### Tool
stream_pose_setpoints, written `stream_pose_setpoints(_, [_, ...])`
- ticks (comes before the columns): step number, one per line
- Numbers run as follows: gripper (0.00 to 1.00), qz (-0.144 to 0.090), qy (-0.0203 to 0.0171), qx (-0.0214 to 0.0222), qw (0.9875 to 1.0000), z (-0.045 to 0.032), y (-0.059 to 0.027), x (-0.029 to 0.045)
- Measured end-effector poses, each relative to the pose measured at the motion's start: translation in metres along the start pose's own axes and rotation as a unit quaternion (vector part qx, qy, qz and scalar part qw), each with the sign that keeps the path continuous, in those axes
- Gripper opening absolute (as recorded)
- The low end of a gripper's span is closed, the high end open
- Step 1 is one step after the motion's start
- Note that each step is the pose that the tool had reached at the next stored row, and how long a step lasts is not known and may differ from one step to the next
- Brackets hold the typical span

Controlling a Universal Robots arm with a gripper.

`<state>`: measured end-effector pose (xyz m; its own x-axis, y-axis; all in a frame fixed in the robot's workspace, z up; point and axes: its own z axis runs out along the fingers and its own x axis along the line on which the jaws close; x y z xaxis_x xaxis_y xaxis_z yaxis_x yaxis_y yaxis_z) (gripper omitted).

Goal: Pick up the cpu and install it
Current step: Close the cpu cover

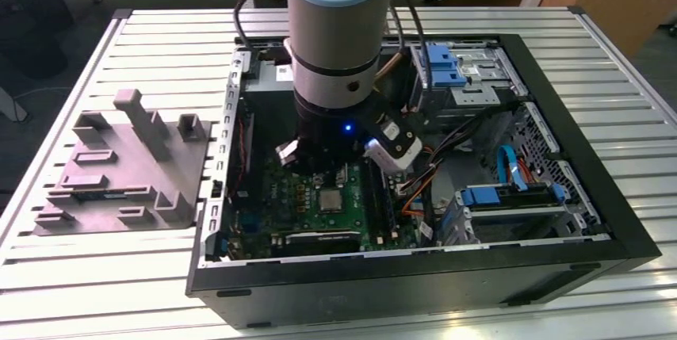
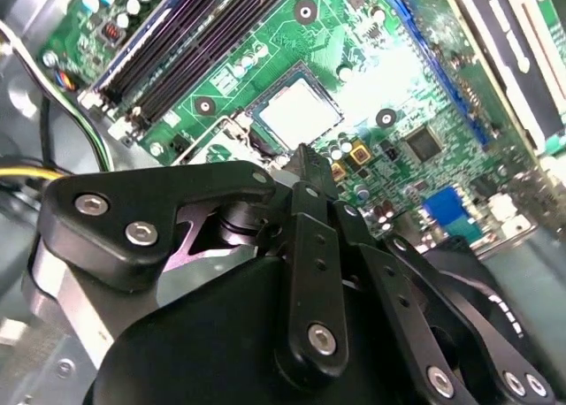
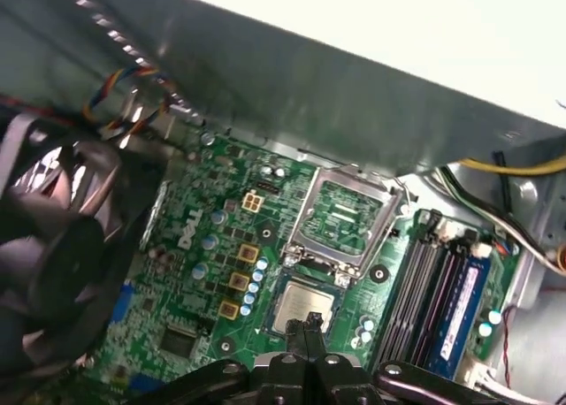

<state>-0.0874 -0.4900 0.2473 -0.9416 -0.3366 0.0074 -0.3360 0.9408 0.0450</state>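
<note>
On the exterior view's left you have the grey moulded tray [image 1: 116, 170] on the table; right of it, the open computer case [image 1: 423, 276]. Your gripper [image 3: 309, 327] hangs just above the cpu [image 3: 302, 306], seated in its socket; fingers pressed together, holding nothing.
</note>
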Motion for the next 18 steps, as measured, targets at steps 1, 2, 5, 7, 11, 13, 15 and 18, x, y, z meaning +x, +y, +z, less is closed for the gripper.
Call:
stream_pose_setpoints(1, [0.11,-0.009,0.0004,0.0001,1.0,0.0,0.0,0.0])
stream_pose_setpoints(2, [0.11,-0.018,0.0008,0.0001,0.9998,0.0001,0.0,0.0])
stream_pose_setpoints(5, [0.11,-0.046,0.0021,0.0003,0.999,0.0002,0.0,0.0])
stream_pose_setpoints(7, [0.11,-0.064,0.0029,0.0004,0.998,0.0004,0.0,0.0])
stream_pose_setpoints(11, [0.11,-0.1,0.0046,0.0008,0.995,0.0007,0.0,0.0])
stream_pose_setpoints(13, [0.11,-0.118,0.0053,0.0009,0.993,0.0008,0.0,0.0])
stream_pose_setpoints(15, [0.11,-0.135,0.0061,0.001,0.9908,0.001,-0.0001,0.0])
stream_pose_setpoints(18, [0.11,-0.142,0.001,-0.0092,0.9898,0.0013,-0.0003,-0.0009])
